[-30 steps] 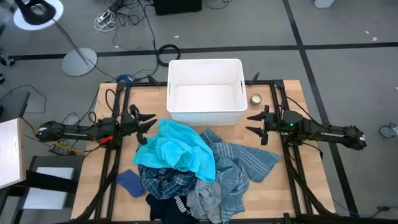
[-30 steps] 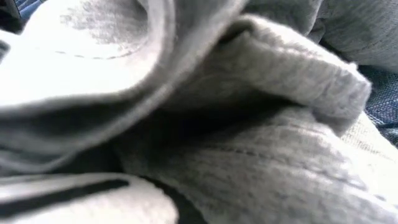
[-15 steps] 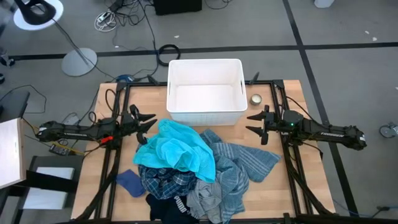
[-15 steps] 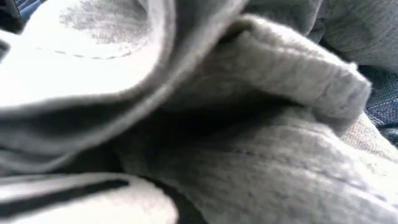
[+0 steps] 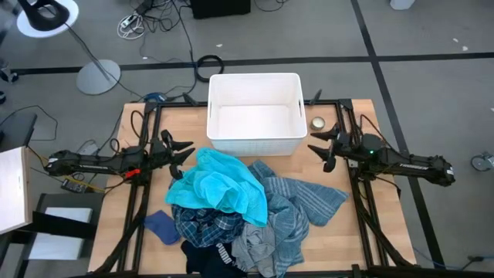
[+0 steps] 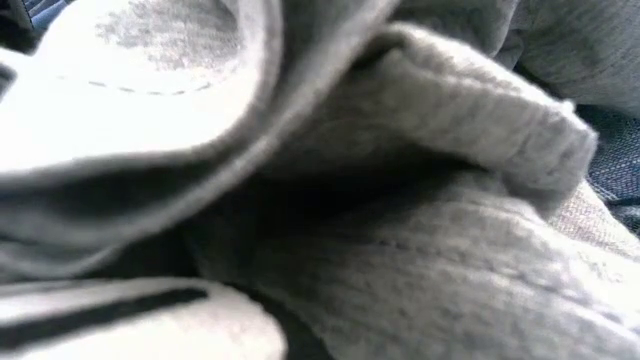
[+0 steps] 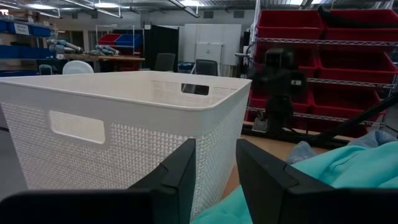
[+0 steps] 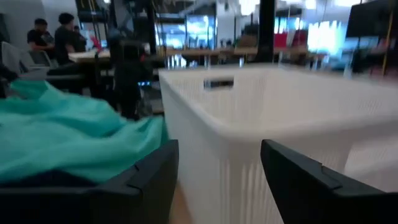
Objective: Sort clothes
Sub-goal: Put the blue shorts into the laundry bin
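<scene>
The clothes lie in a heap on the table's near half. A bright turquoise top point(image 5: 220, 185) lies on top. Below it are a blue-and-white plaid shirt point(image 5: 199, 224), grey-blue striped pieces point(image 5: 299, 202), a grey piece point(image 5: 255, 249) and a navy item with white stripes point(image 5: 210, 256). Grey fabric point(image 6: 400, 200) fills the low view. My left gripper point(image 5: 182, 151) is open and empty at the heap's left far corner, beside the turquoise top point(image 7: 348, 171). My right gripper point(image 5: 319, 151) is open and empty at the heap's right far side; its wrist view shows the turquoise top point(image 8: 68, 137).
A white rectangular plastic bin point(image 5: 255, 112) stands at the table's far middle, between the two grippers and just beyond them; it also shows in the left wrist view point(image 7: 112, 124). A small round tin point(image 5: 317, 123) sits to its right. A small blue piece point(image 5: 160, 225) lies left of the heap.
My right gripper has risen a little and turned slightly, still open. The clothes and my left arm have kept still.
</scene>
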`<action>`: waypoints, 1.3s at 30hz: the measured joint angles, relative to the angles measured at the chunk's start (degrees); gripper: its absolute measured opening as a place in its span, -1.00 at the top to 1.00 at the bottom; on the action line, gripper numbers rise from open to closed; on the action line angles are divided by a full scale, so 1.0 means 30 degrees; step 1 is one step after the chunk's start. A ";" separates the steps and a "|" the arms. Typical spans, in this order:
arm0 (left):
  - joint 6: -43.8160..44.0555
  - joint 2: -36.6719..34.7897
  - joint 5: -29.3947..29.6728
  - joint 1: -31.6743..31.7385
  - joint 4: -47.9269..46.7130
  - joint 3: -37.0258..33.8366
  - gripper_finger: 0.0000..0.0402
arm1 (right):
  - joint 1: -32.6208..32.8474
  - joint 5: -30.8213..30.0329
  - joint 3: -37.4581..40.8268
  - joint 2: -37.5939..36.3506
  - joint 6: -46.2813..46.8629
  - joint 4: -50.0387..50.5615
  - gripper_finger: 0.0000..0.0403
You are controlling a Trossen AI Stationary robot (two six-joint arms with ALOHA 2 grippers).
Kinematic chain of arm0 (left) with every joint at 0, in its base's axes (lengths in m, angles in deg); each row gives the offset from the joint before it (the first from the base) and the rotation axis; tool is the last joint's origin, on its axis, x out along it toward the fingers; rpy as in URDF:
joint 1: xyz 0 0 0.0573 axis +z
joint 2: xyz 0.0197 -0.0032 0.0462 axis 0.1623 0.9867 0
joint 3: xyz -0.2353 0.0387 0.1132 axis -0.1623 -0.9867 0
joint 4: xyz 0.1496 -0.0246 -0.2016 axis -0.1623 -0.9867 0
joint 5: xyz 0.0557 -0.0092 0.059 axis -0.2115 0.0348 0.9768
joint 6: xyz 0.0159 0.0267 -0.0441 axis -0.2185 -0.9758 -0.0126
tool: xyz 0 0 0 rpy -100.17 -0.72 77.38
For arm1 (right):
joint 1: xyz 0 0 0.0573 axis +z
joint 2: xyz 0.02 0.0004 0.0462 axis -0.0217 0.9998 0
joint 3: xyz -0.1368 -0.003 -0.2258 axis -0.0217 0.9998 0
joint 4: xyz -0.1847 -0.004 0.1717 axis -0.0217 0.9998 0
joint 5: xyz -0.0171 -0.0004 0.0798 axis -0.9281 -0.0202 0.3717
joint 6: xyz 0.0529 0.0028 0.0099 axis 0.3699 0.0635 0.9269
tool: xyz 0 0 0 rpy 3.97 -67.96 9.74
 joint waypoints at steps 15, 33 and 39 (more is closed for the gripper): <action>0.0000 0.0000 0.0000 -0.0003 -0.0007 -0.0007 0.39 | 0.3018 -0.0336 -1.4957 1.1409 -0.2726 0.7557 -0.14; 0.0000 -0.0006 0.0000 -0.0005 -0.0007 -0.0002 0.39 | 0.6976 -0.2012 -3.0039 3.0073 0.1156 1.4261 -0.15; 0.0000 -0.0004 0.0000 -0.0003 -0.0003 -0.0004 0.39 | 0.7598 -0.1792 -3.3182 3.3833 0.1406 1.6021 -0.28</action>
